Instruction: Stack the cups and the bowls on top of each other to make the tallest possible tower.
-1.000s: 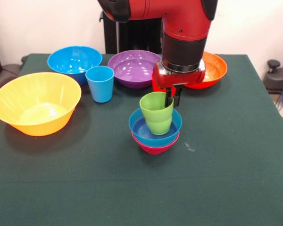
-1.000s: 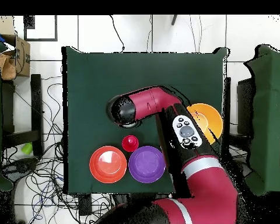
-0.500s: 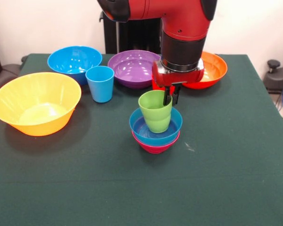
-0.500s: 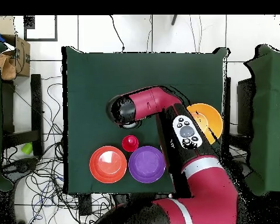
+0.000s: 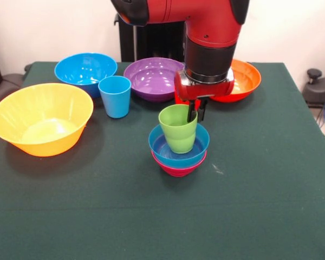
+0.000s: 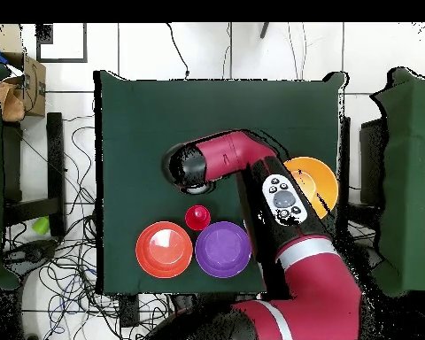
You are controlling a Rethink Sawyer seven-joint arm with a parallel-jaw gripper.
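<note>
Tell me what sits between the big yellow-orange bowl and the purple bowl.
In the front view, the light blue cup stands upright on the cloth between the yellow-orange bowl and the purple bowl.

— Where are the cameras sitting?

— One is facing me from across the table [image 5: 271, 216], fairly close and angled down, so my arm [image 5: 211, 32] is dropping in from the top edge. The other is hanging high above, looking straight down, taking in the whole table [image 6: 145, 124] plus floor and cables around it.

— Are they lining up?

— No, the overhead one is turned half round: my base is lying at its bottom. Both are sharing the tabletop, the purple bowl [image 5: 151, 78] [image 6: 223, 249], the red-orange bowl [image 5: 245, 79] [image 6: 164, 250] and part of the yellow-orange bowl [image 5: 41, 117] [image 6: 315, 181].
</note>
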